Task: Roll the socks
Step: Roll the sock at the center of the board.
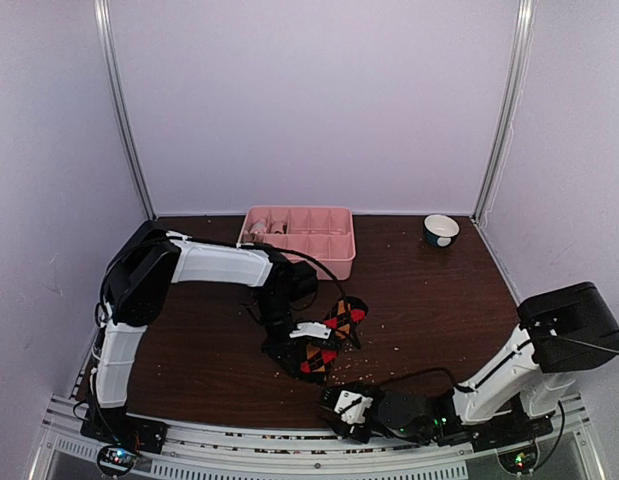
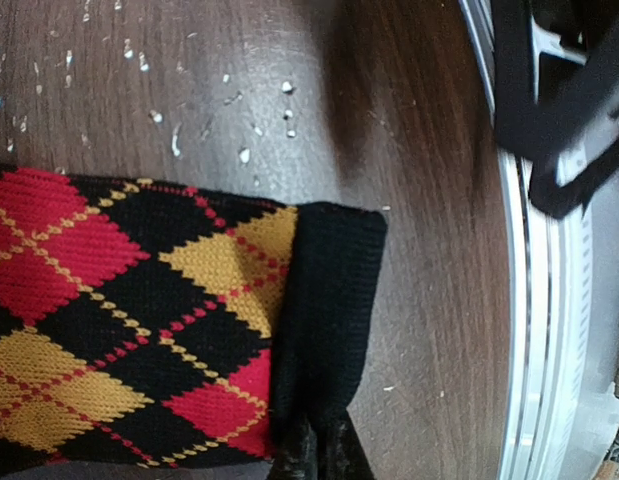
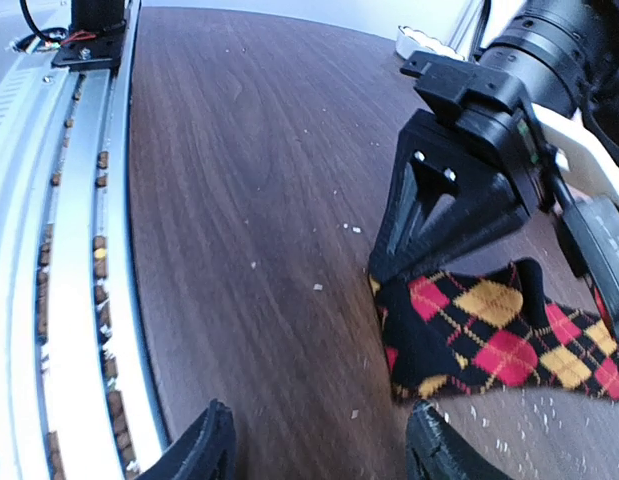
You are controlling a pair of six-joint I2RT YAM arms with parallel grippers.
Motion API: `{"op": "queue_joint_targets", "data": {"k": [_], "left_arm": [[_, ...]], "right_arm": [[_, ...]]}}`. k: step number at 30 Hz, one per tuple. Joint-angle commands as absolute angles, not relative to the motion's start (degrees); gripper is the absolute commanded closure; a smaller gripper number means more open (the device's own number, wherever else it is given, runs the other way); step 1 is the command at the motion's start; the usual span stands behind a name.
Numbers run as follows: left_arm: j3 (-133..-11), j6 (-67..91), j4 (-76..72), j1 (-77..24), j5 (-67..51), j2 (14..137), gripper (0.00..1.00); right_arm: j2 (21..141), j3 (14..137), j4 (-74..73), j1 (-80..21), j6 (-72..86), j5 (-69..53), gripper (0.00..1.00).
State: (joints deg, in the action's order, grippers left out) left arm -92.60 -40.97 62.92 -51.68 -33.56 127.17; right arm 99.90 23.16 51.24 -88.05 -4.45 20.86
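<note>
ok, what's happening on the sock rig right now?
The left gripper is shut on the black cuff of a black, red and yellow argyle sock. The sock lies mostly flat on the table, not yet rolled. The right gripper is open and empty, low near the table's front edge, just short of the sock. The pink tray sits at the back, away from both grippers.

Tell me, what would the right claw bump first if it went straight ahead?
Mostly bare table lies ahead of the right claw. One finger might clip a corner of the argyle sock; depth is unclear.
</note>
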Motion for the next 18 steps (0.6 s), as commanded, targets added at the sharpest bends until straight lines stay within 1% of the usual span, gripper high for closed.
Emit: {"op": "queue_joint_targets", "data": {"k": [1, 4, 8, 14, 18], "left_arm": [[-93.5, -40.6, 63.7, -51.3, -33.2, 128.9, 1.00], [-93.4, -40.7, 63.7, -51.3, -32.8, 128.9, 1.00], [-93.5, -41.0, 63.8, -51.3, -32.5, 128.9, 1.00], [-93.7, -41.0, 63.9, -51.3, -32.5, 129.1, 1.00], [-93.7, -41.3, 64.2, -51.3, -32.5, 129.1, 1.00]], "right_arm": [[103.3, 27.1, 52.6, -83.7, -12.3, 16.6, 0.46], [104.2, 29.3, 50.9, -81.0, -13.8, 13.1, 0.51], [106.1, 31.3, 49.5, -78.7, -14.7, 9.6, 0.56], [108.4, 32.1, 48.8, -78.0, -14.4, 8.5, 0.64], [109.5, 32.2, 48.6, -77.4, -13.2, 8.5, 0.67]]}}
